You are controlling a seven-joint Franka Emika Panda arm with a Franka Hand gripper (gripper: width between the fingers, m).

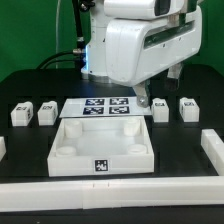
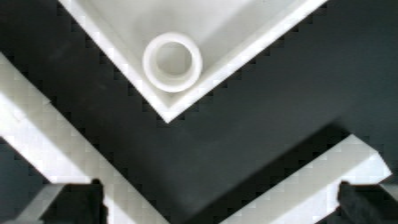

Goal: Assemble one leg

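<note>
Four legs (image 1: 160, 108) stand untouched on the tabletop (image 1: 30, 90) flanking the marker board (image 1: 105, 106); my tool (image 2: 210, 205), wide and empty, hangs by the tray (image 1: 70, 165) corner, so I could clip its rim descending.

Exterior frontal; wrist looks down (close) on shared tray (image 1: 75, 160) (image 2: 231, 25).

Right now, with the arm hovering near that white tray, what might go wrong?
1. The gripper is open and empty, with the tray and its corner socket close below. Coming straight down, it could strike the tray's wall.
2. The nearest leg stands close beside a second leg. A wide or off-centre grab might knock that neighbour over.
</note>
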